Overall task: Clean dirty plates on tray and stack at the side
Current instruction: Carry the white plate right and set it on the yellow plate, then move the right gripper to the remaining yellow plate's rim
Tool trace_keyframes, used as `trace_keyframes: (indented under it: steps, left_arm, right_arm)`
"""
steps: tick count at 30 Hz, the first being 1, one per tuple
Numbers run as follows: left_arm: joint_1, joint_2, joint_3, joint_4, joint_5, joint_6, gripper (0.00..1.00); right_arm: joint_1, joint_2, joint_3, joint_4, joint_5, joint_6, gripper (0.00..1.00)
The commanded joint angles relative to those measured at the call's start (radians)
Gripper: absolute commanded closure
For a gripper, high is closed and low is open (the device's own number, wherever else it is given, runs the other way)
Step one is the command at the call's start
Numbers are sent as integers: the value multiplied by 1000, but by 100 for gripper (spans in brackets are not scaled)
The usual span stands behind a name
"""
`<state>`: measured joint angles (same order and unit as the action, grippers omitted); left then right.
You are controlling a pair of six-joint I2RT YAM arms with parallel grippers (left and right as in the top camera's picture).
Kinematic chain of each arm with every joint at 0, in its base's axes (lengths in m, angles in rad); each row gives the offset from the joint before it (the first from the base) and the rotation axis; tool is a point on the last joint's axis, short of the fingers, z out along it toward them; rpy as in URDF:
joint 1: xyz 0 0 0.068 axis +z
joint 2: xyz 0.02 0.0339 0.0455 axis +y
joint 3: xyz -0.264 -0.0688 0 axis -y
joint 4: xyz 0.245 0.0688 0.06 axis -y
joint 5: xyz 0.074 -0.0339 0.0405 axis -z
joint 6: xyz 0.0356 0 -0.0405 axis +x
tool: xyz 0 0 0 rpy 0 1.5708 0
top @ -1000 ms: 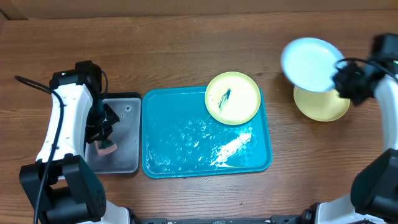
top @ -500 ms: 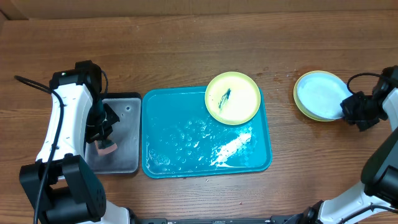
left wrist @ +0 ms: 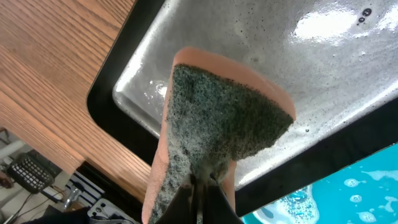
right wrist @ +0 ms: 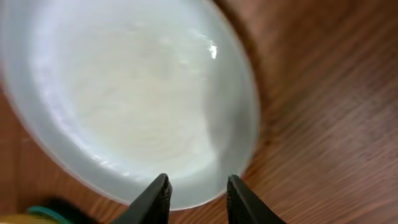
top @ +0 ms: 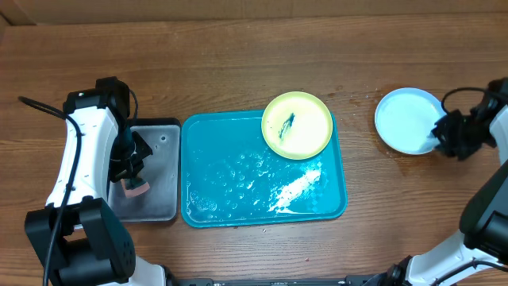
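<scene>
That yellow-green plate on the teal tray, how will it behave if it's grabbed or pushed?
Likely slippery: the tray is wet and foamy around the plate. Probably stiff and light: thin shallow plastic. It seems to overlap the tray's raised rim, so a push might rock or slide it.

A brown wooden table (top: pixel 238 63) with long dark grain is filling the whole overhead view. A paler strip (top: pixel 262 5) is running along its far edge. Soft light is falling evenly on the wood.
</scene>
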<state>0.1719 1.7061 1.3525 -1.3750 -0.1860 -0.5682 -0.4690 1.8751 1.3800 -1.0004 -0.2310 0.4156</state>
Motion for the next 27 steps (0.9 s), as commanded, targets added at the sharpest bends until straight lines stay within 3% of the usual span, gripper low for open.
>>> trace_keyframes:
  steps: [1,4,7,18,27]
  left_arm:
    - [-4,6,2,0,3,16,96]
    - [-4,6,2,0,3,16,96]
    - [-4,6,2,2,3,16,96]
    - [-4,6,2,-1,3,20,96]
    - [-4,6,2,-13,3,23,96]
  right_arm:
    - [69,-79,129,-39,-40,-106,67]
    - [148,-121,202,-81,-92,-269,62]
    - [256,-142,224,-97,-101,-392,51]
    - [520,31,177,-58,-77,-418,59]
    - [581,138,177,-8,-90,-431,59]
